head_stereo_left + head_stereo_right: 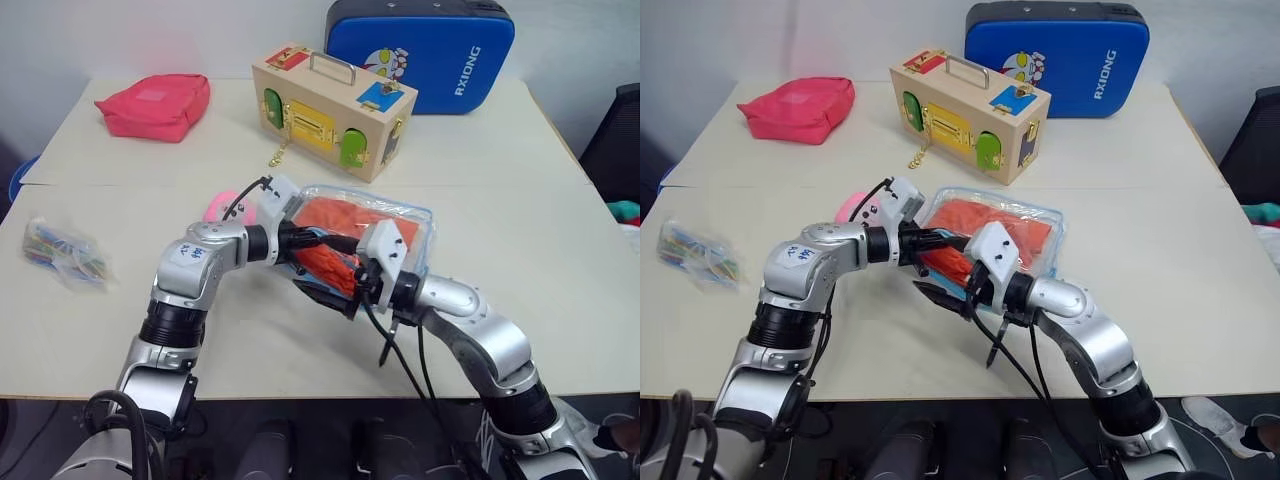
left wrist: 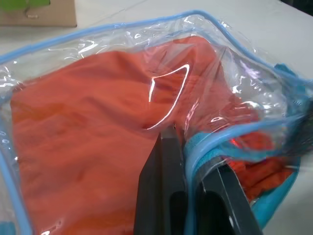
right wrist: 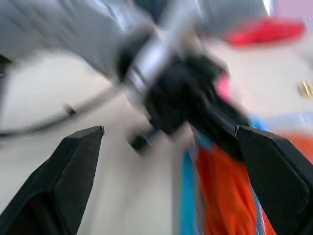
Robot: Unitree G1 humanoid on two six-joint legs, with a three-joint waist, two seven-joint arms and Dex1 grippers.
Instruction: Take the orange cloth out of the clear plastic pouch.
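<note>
At frame centre the right pincer (image 1: 940, 295) gapes wide — empty, just beside the clear plastic pouch (image 1: 412, 222). The left pincer (image 1: 315, 243) is clamped on the pouch's blue-trimmed edge; the orange cloth (image 2: 98, 122) lies inside, mid-worktop (image 1: 560, 270). Beyond — a wooden box (image 1: 330, 110).

Head stereo pair downward over table (image 1: 560, 300); wrist cameras close on clear plastic pouch (image 2: 205, 22).
</note>
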